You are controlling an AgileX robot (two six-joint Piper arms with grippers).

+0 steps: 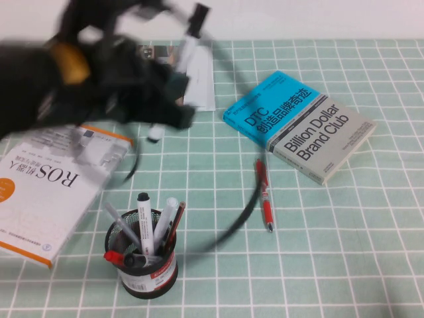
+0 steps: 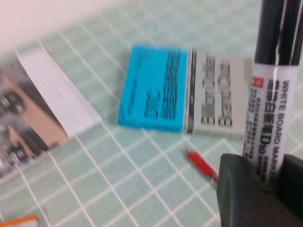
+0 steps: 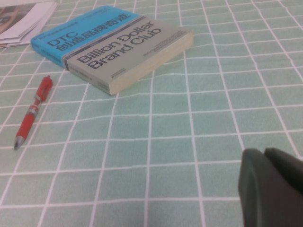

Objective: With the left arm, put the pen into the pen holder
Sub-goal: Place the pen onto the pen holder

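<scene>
My left gripper [image 1: 173,101] is raised above the table's back left, blurred, and shut on the pen [image 1: 188,50], a white marker with a black cap. In the left wrist view the pen [image 2: 268,113] stands between the dark fingers [image 2: 239,189] of the left gripper [image 2: 271,185]. The pen holder [image 1: 142,262], a black mesh cup with a red-and-white band, stands near the front left and holds several pens. It is well below and nearer than the gripper. My right gripper [image 3: 273,182] is shut and empty, low over the green checked cloth, and out of the high view.
A slim red pen [image 1: 265,195] lies right of the holder. A blue-and-grey book [image 1: 298,122] lies at centre right. A white ROS book [image 1: 46,192] lies at the left edge. A white booklet [image 1: 199,83] lies at the back.
</scene>
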